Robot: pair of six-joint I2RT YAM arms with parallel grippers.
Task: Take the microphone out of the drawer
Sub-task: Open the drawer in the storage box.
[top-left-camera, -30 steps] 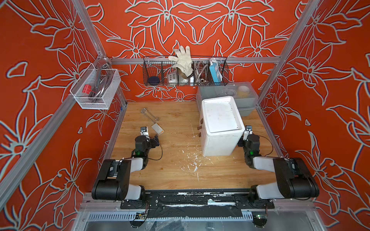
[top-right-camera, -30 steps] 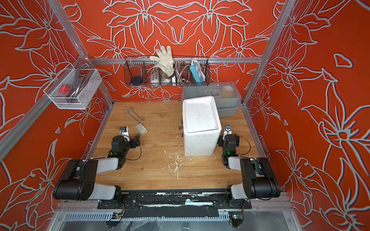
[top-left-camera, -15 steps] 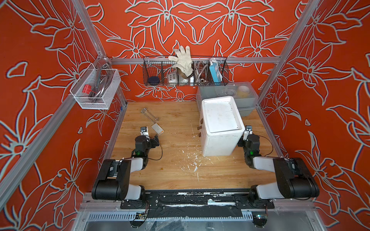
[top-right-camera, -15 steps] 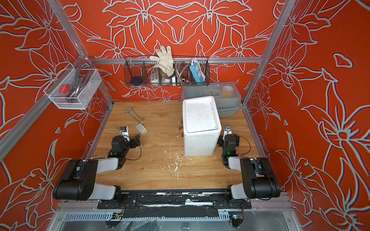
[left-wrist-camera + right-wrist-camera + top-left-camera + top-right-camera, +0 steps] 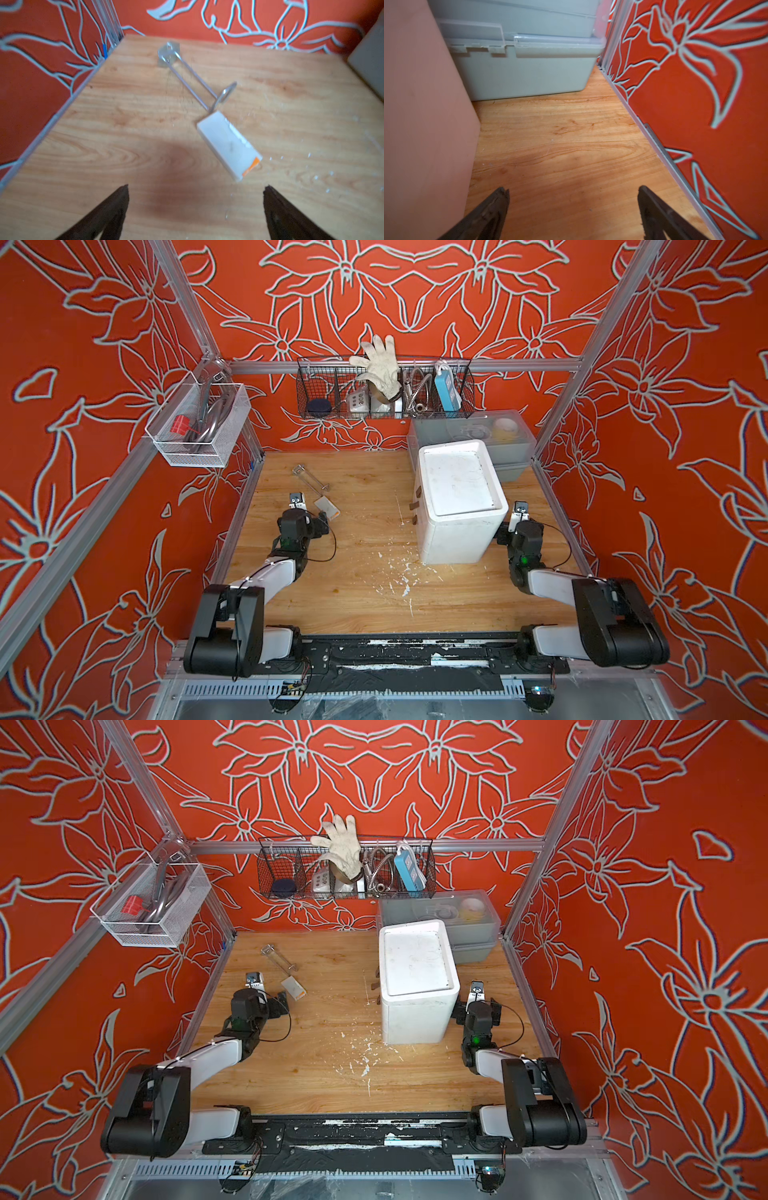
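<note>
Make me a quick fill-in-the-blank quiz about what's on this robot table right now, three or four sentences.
1. The left gripper and the right gripper are both ____ and hold nothing.
2. The white glove hangs over the rim of the black wire ____.
3. The small white box near the left gripper has an ____ end.
4. Behind the white drawer unit stands a lidded bin coloured ____.
Missing words: open; basket; orange; grey.

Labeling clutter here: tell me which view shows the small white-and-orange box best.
The left wrist view: the white-and-orange box lies large and unobstructed, its orange end plain. Both top views show it only small. The right wrist view misses it.
</note>
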